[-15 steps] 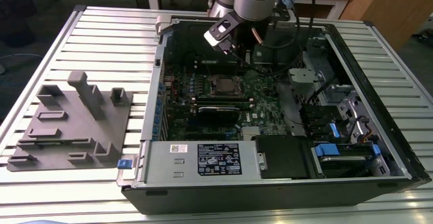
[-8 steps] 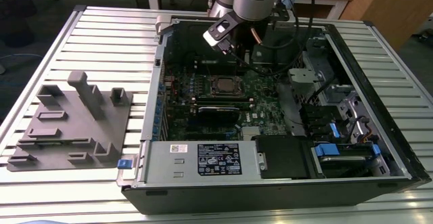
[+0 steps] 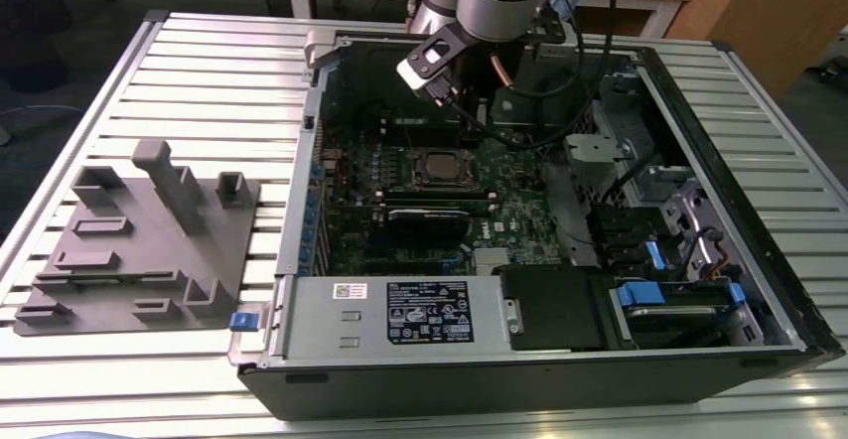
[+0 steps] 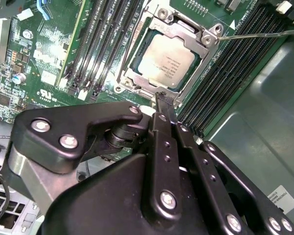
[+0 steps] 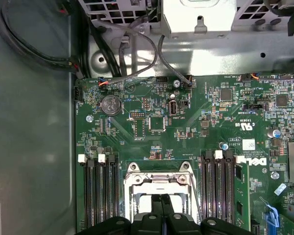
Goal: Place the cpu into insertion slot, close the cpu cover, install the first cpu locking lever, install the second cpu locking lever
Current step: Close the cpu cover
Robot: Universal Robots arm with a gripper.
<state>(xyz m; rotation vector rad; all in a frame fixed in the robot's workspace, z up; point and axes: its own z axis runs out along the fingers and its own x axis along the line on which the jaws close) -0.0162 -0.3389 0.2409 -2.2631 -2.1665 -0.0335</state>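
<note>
Slatted metal table (image 3: 199,72), open computer case (image 3: 530,379) lying on it, gripper (image 4: 161,100) just above the insertion slot (image 4: 121,83), fingers pressed together and empty, cpu (image 4: 166,61) seated inside, cpu cover (image 4: 186,27) flat over it, one thin locking lever (image 4: 264,34) sticking out sideways.

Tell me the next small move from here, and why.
Probably move the gripper, fingers shut, across to the locking lever and press it down: the cpu lies under the lowered cpu cover, while that lever's rod seems to stick out unlatched over the memory slots.
</note>
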